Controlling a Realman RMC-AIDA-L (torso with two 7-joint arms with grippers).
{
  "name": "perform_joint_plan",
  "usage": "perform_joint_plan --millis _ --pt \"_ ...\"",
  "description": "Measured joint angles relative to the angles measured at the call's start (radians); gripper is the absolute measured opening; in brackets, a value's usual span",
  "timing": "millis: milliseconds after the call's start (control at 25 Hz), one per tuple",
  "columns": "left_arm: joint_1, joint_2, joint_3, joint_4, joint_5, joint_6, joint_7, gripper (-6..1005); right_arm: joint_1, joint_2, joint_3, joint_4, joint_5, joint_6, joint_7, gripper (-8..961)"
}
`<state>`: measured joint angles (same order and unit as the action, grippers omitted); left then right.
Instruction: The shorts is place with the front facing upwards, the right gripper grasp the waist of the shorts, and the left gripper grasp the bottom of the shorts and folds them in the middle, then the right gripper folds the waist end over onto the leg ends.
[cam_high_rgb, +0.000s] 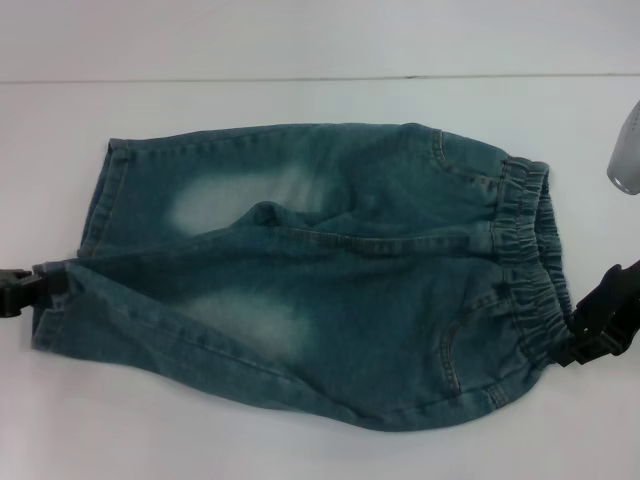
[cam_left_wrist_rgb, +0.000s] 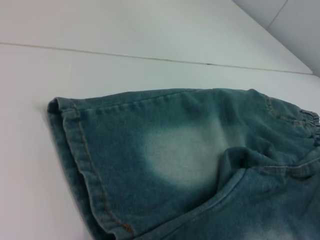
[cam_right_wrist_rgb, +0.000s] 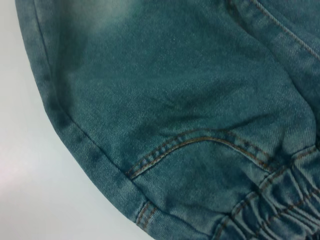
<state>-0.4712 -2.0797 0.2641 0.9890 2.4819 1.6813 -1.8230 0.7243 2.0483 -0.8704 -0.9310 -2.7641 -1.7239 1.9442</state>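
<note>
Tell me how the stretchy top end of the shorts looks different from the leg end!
The waistband is bunched into little gathers by its elastic, while the leg hem is flat and smooth with a straight stitched line. The waistband is at the robot's right, by the right gripper; the leg hem is at its left, by the left gripper. Both are the same faded blue denim with brownish stitching.

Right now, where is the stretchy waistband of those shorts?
In the head view the elastic waistband sits at the right end of the denim shorts, beside the right tool on the white table.
</note>
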Motion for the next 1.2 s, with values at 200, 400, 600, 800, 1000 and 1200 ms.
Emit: perform_joint_plan --millis 200,400,600,800,1000,1200 --pt "0.005 0.002 -0.002 -0.003 0.0 0.01 -0.002 0 -0.001 0.001 0.003 -0.001 0.0 0.005 -0.005 258" --pt "0.011 0.004 -0.008 -0.005 -0.002 0.007 -0.004 0 -0.002 -0.001 0.011 0.002 0.0 0.008 -0.014 156" --pt "0.004 0.004 -0.02 -0.002 -0.004 -0.015 -0.026 -1 -0.005 -0.01 0.064 0.006 0.029 0.004 -0.052 53" --pt "-0.013 0.003 -0.02 -0.007 -0.011 -0.094 -0.056 0 -0.03 -0.044 0.215 0.073 0.155 0.018 -0.09 39" --pt "-0.045 0.001 -0.012 -0.043 -0.02 -0.202 -0.07 -1 -0.06 -0.072 0.3 0.182 0.295 0.09 -0.093 40" --pt "-0.091 -0.001 -0.007 -0.079 -0.046 -0.296 -0.063 0 -0.096 -0.076 0.337 0.286 0.432 0.228 -0.092 40"
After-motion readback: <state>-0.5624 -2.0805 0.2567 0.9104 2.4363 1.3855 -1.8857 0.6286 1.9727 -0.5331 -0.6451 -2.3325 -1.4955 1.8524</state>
